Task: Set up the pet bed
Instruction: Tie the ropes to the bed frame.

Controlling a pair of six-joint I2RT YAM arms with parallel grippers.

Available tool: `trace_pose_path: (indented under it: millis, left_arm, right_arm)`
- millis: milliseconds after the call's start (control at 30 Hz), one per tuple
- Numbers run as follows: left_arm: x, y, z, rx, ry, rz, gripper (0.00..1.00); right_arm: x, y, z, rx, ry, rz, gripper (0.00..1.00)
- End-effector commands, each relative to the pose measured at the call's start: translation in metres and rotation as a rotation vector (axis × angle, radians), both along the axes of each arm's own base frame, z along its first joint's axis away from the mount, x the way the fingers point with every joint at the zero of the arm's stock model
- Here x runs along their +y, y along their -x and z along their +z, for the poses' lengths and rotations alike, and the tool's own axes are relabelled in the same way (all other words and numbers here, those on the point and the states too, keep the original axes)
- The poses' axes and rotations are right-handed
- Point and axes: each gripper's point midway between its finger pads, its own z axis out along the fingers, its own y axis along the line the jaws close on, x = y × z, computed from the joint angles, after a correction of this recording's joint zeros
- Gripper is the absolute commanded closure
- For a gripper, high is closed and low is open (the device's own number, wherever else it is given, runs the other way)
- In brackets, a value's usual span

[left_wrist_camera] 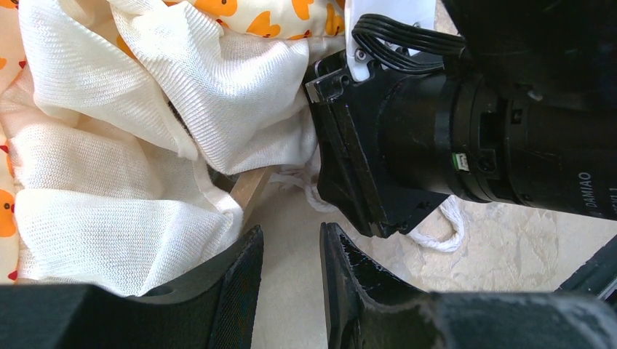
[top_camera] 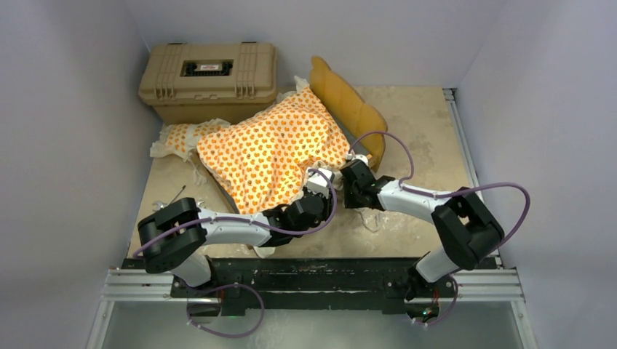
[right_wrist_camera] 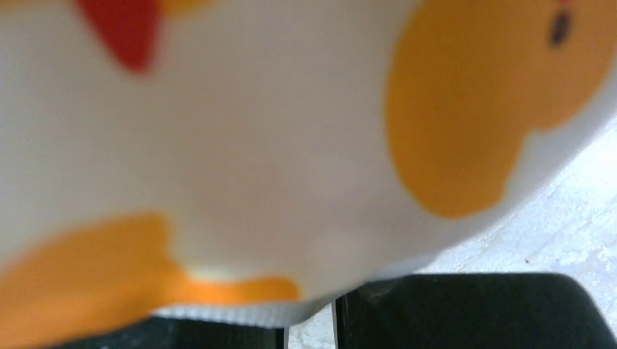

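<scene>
**A:** Left end effector [left_wrist_camera: 291, 243]?

**B:** Fingers slightly parted and empty, low beside the white ruffle [left_wrist_camera: 109, 218]. The right end effector [right_wrist_camera: 309, 331] is buried against the mattress cushion [top_camera: 269, 149]; I can't tell if it grips.

**A:** Best move?

**B:** Probably pinch this corner and draw the cushion square over the frame rail [left_wrist_camera: 251, 190], toward the headboard [top_camera: 349, 102]. It lies rumpled and askew.

**A:** Obstacles?

**B:** The wrists crowd each other. The pillow [top_camera: 178, 137] lies on the desk [top_camera: 422, 123], near the hard case [top_camera: 211, 73].

Pale lavender walls [top_camera: 65, 109] all round; worn beige tabletop [top_camera: 429, 131]; tan hard case [top_camera: 209, 76] at 11 o'clock; even diffuse light.
</scene>
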Motion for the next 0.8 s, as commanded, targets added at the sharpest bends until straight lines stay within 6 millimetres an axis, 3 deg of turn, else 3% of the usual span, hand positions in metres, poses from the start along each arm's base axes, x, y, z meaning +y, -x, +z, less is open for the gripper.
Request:
trace_pose_path:
  millis: [0,233,400,433,500,600,767]
  left_arm:
    - [0.000,0.000,0.009,-0.007,0.036,0.014,0.66]
    - [-0.002,0.000,0.008,-0.004,0.037,0.010,0.66]
    - [-0.002,0.001,0.006,-0.003,0.035,0.009,0.66]
    - [-0.002,0.000,0.006,-0.002,0.034,0.010,0.66]
    - [-0.002,0.001,0.006,-0.003,0.034,0.010,0.66]
    - [-0.001,0.000,0.006,-0.002,0.031,0.012,0.66]
    - [-0.001,0.001,0.005,-0.002,0.030,0.011,0.66]
  right_arm:
    - [-0.015,0.008,0.005,0.001,0.052,-0.024,0.74]
    - [-0.027,0.004,0.050,-0.141,0.008,-0.063,0.74]
    - [-0.019,0.005,0.044,-0.117,-0.018,-0.045,0.74]
    - [-0.011,0.005,0.043,-0.097,-0.086,-0.115,0.98]
    - [-0.008,0.003,0.040,-0.092,-0.087,-0.109,0.93]
    - [-0.003,0.001,0.038,-0.082,-0.090,-0.079,0.75]
    - [0.001,0.002,0.030,-0.057,-0.078,-0.040,0.72]
